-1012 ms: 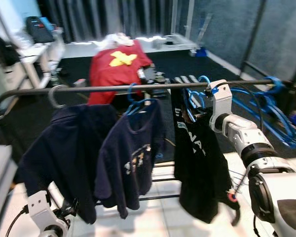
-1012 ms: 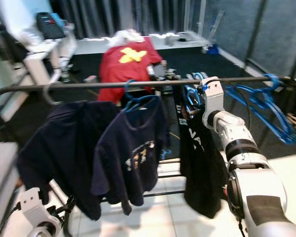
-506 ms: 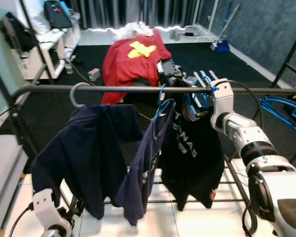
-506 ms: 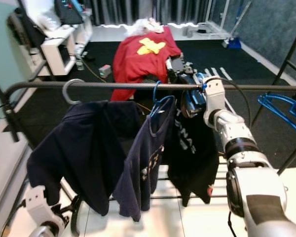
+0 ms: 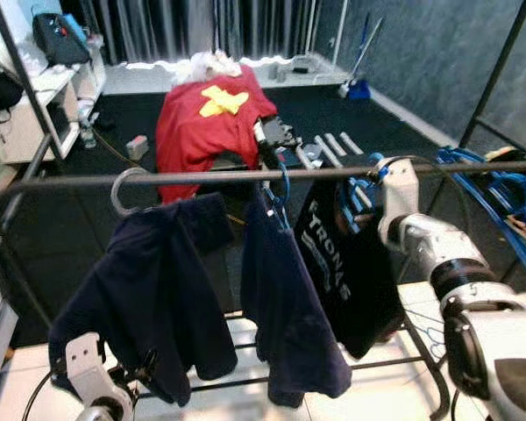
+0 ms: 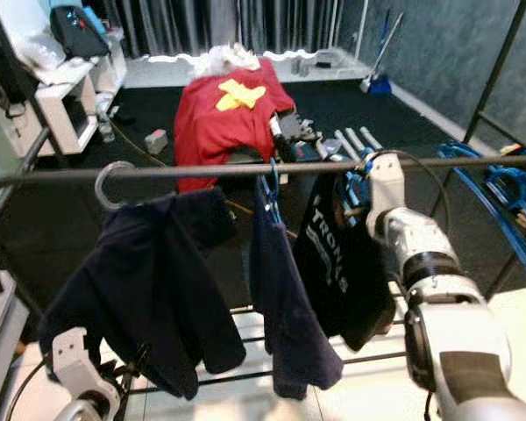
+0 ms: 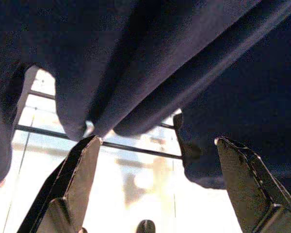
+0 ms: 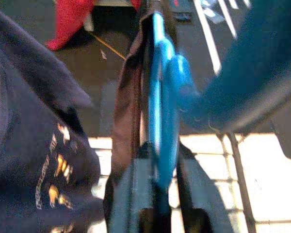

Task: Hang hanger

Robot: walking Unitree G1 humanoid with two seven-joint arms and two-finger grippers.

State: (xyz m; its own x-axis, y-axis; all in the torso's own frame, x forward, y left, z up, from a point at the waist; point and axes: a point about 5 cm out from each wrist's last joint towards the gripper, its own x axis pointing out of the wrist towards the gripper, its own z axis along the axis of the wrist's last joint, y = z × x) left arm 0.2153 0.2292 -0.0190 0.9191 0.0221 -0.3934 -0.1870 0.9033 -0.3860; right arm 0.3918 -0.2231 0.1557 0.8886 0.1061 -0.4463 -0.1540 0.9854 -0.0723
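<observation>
Left eye view: a dark metal clothes rail (image 5: 202, 176) crosses mid-frame; the right end effector (image 5: 361, 195) at centre right pinches a bright blue plastic hanger (image 5: 355, 197) carrying a black printed T-shirt (image 5: 346, 263), just under the rail; a navy T-shirt (image 5: 285, 298) and a navy polo shirt (image 5: 149, 289) hang further left.

Left wrist view: the left end effector (image 7: 157, 187), fingers spread, sits beneath navy cloth.

Right wrist view: black fingers (image 8: 131, 194) clamp the blue hanger.

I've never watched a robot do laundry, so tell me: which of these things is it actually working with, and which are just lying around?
In use:
right hand, clamped on the blue hanger
black T-shirt on that hanger
clothes rail

Just there:
two navy shirts already hung
spare blue hangers
red cloth behind
left hand, idle and open
</observation>
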